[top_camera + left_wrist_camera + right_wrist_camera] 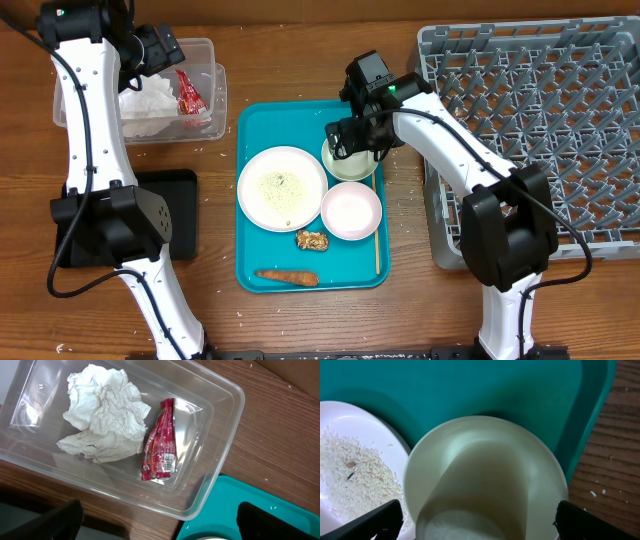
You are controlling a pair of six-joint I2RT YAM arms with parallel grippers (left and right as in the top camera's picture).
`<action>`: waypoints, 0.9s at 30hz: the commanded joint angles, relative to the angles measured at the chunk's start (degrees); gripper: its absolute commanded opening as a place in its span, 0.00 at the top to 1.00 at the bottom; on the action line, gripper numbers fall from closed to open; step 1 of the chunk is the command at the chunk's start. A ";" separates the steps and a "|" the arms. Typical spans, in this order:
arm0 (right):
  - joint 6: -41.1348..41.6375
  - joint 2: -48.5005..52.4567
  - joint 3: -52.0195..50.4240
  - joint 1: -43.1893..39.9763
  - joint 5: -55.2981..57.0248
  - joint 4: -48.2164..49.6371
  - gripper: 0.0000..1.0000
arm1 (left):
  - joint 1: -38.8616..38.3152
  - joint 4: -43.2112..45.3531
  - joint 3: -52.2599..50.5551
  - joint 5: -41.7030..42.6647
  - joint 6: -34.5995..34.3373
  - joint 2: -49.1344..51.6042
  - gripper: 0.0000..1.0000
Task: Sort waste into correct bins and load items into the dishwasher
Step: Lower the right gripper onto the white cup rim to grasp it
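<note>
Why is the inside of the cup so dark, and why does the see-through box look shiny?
Right wrist view: a shadow falls across the inside of the pale round cup. Left wrist view: light glares off the clear rectangular plastic tub, in its left corner and beside the small red wrapper.

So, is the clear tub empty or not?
Not empty. A crumpled napkin and a red wrapper lie inside the tub, side by side.
</note>
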 commanded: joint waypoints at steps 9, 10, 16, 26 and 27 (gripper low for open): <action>6.12 -0.31 -1.77 1.84 1.79 2.08 0.00 | -0.22 0.15 -0.22 0.02 -0.52 0.59 0.00; 6.34 -0.31 -1.77 2.16 1.79 2.25 0.00 | -0.22 0.15 -0.22 0.02 -0.50 0.59 0.00; 9.20 -0.31 -1.92 4.15 6.40 1.88 0.03 | -0.22 0.15 -0.22 0.02 -0.50 0.59 0.00; 10.82 -0.24 -2.05 4.61 9.27 1.05 0.10 | -0.22 0.15 -0.22 0.02 -0.52 0.59 0.00; 10.80 -0.24 -2.08 4.61 9.27 1.03 0.10 | -0.22 0.15 -0.22 0.02 -0.52 0.59 0.00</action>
